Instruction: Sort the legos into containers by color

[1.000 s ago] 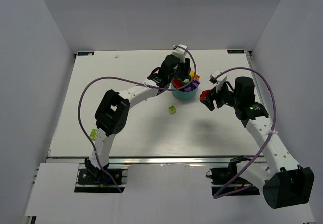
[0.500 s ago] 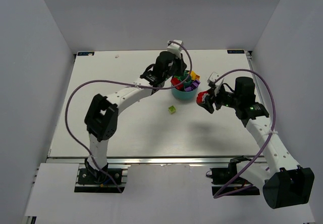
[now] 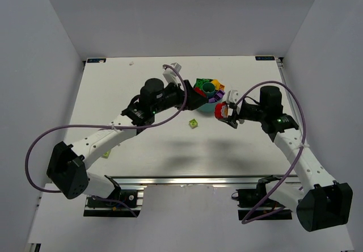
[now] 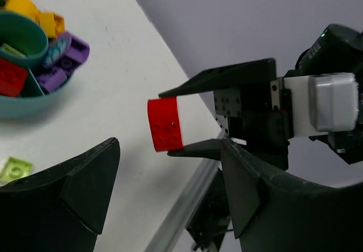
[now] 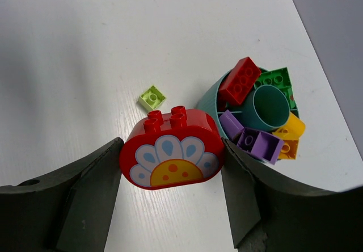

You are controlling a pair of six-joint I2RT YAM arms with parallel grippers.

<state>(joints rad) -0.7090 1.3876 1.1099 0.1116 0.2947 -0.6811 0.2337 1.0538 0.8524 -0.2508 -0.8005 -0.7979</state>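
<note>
Backed left tool (image 3: 194,97) off the teal bowl (image 3: 207,108)
Now parked at the bowl's 9 o'clock, jaws apart, holding nothing; edged right tool (image 3: 225,113) closer at 4 o'clock, clamped on red flower brick (image 5: 172,150); left lime brick (image 3: 193,124) unmoved on table (image 3: 142,144) at 7 o'clock.

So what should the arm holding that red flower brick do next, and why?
Probably hold it out to the left gripper and release once the left has gripped it. The right gripper is clamped on the red flower brick beside the bowl, not over it, and the left gripper is open and empty on the bowl's other side.
</note>
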